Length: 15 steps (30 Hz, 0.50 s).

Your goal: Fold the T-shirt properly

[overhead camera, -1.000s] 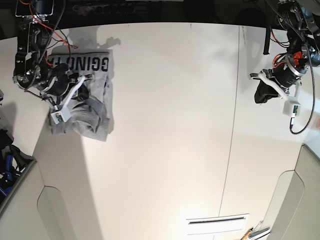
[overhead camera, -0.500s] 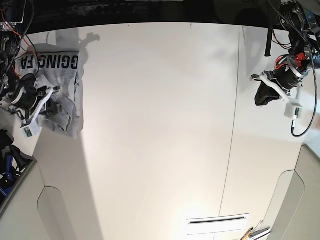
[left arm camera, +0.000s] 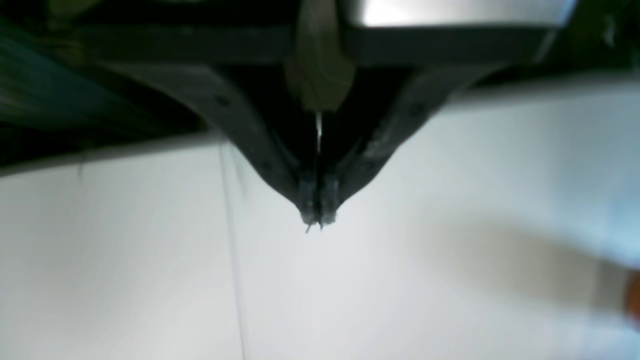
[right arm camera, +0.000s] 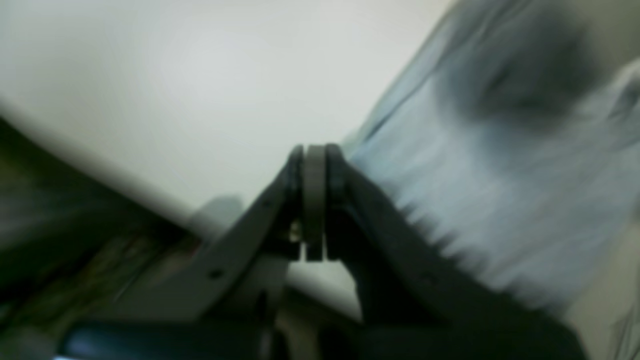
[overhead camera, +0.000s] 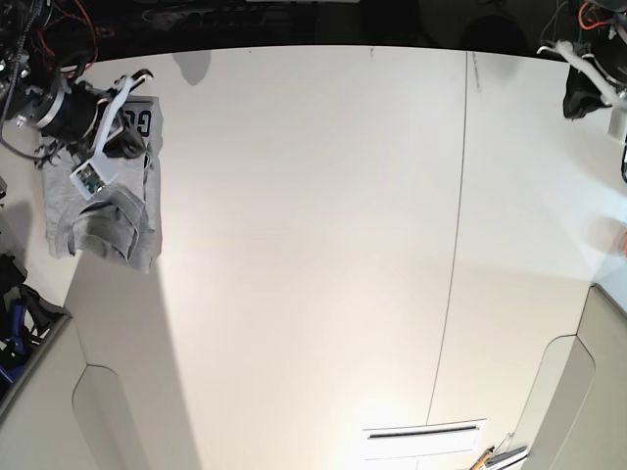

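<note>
The grey T-shirt [overhead camera: 103, 211] lies folded into a narrow bundle at the table's far left edge, with black lettering [overhead camera: 143, 122] showing at its top. My right gripper [overhead camera: 129, 145] hovers over the shirt. In the right wrist view it [right arm camera: 314, 150] is shut, with the blurred grey shirt [right arm camera: 500, 190] just to its right. A pale strip shows between the jaws, and I cannot tell whether it is cloth. My left gripper [overhead camera: 578, 98] is up at the far right corner, shut and empty [left arm camera: 317, 215] over bare table.
A seam [overhead camera: 456, 245] runs down the white table [overhead camera: 313, 245]. A white slotted plate [overhead camera: 426, 441] sits near the front edge. Dark blue gear [overhead camera: 15, 313] stands off the table's left side. A blurred orange thing [left arm camera: 635, 300] shows at the right edge.
My right arm has risen higher above the shirt. The shirt, which slid left earlier, now stays put. My left arm has pulled back to the far right corner.
</note>
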Tool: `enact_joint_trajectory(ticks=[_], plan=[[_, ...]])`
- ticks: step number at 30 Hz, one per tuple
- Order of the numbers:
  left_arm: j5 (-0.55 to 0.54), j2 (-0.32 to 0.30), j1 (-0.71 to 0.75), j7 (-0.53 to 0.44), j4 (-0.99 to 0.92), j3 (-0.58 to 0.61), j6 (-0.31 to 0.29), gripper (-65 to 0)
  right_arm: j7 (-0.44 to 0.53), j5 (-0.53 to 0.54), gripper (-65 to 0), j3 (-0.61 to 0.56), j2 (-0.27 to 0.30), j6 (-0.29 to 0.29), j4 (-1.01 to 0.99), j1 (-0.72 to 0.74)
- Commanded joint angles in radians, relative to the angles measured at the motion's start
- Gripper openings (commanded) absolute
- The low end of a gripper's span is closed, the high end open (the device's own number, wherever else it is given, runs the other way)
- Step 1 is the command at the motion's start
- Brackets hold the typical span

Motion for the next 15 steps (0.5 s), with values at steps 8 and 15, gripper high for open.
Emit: enact_joint_trajectory(ticks=[8,15], plan=[[-0.169,0.017,0.347,0.137,-0.017,-0.061,-0.05,-65.0,-0.145,0.014,-65.0,0.012,0.021,0.053,0.047,-0.389],[-0.241,-0.13,0.517,0.129,-0.322,0.106,-0.114,-65.0,-0.136,0.056,-65.0,0.011,0.024,0.1,-0.096,-0.547]])
